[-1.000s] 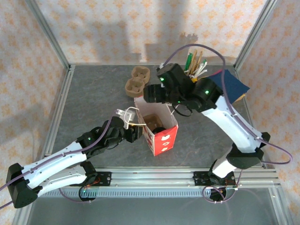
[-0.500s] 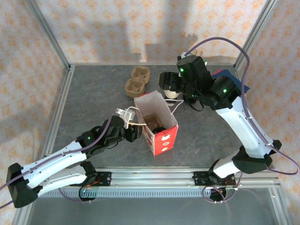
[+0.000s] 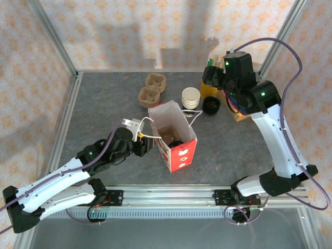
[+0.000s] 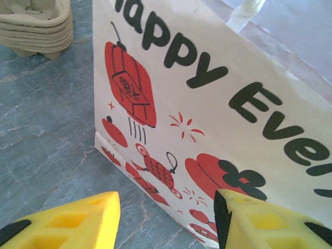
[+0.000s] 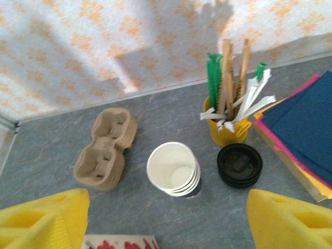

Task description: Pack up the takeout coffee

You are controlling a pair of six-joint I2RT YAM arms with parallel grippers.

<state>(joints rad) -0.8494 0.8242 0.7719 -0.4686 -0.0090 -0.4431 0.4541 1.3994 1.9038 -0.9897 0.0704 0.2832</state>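
The left fingers [image 4: 78, 220] are held apart with nothing between them, pointed at the printed paper bag [image 4: 207, 104] that is stood on the table [image 4: 46, 135]. The right fingers [image 5: 46, 218] are spread wide and empty, high above the stack of empty white cups, which is seen upright on the table between the cardboard carrier [image 5: 106, 148] and the black lid [image 5: 239, 165], near the yellow cup of stirrers [image 5: 225, 127]

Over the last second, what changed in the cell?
The right gripper, open and empty, swung off the bag toward the far right corner, uncovering the white cups and black lid. The left gripper, open beside the bag, shifted slightly left. Nothing was visibly gripped or released. The bag and cup carrier stayed put.
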